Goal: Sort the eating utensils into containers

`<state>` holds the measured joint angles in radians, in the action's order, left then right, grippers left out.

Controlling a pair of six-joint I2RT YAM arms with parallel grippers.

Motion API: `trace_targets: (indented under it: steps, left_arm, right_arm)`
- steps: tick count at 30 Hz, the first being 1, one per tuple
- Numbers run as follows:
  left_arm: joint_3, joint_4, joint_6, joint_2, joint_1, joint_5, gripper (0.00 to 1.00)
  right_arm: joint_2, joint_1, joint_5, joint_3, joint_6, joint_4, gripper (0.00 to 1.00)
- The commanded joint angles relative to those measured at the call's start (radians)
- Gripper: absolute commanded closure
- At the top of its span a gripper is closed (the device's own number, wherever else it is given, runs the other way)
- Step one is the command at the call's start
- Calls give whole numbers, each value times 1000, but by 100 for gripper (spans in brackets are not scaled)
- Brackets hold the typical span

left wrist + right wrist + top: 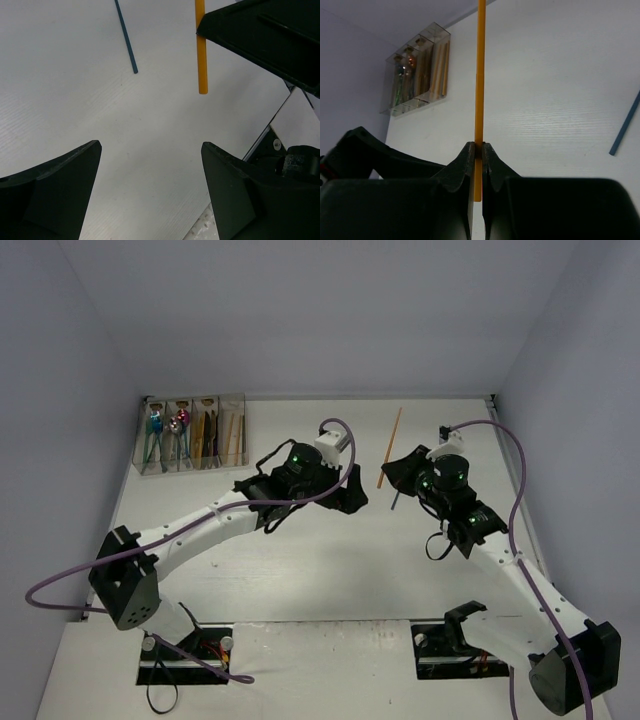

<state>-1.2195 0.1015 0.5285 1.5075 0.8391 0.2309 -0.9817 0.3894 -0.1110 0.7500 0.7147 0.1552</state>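
The right tool (478, 150) is shut tight on a thin orange stick (480, 75). It pinches the stick close to the near end, and a short bit pokes out behind the black fingers (462, 170). The rest of the stick points away toward the far wall. The stick is held clear of the white bench (330, 570).

A thin blue stick (625, 125) lies flat on the bench just to the right of the orange one. Nothing is holding it.

The left tool (150, 150) is wide apart and has nothing in it. It hangs over a bare part of the bench, near the right tool, and the tips of both sticks show ahead of it.

A row of four clear narrow bins (190, 397) sits at the far left corner of the bench, well apart from both tools. There are teal spoons (155, 425) in the left bin, a shiny pink one (180, 423) in the next, dark and gold pieces (205, 435) in the third, and more orange sticks (233, 435) in the right bin.
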Motion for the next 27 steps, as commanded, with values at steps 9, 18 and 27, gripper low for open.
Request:
trace_targets:
  steps: [9,18,27]
  left_arm:
    - [-142,-79,-33,37,29,-61,31]
    - [-179,-85,-15,94,31,-35,44]
    - [-204,-86,-9,121,34,-26,55]
  right_arm:
    - [17,12,-83,-41,104,183,100]
    - [17,15,-102,-53,123,209,100]
    - [9,23,-110,-57,125,221,100]
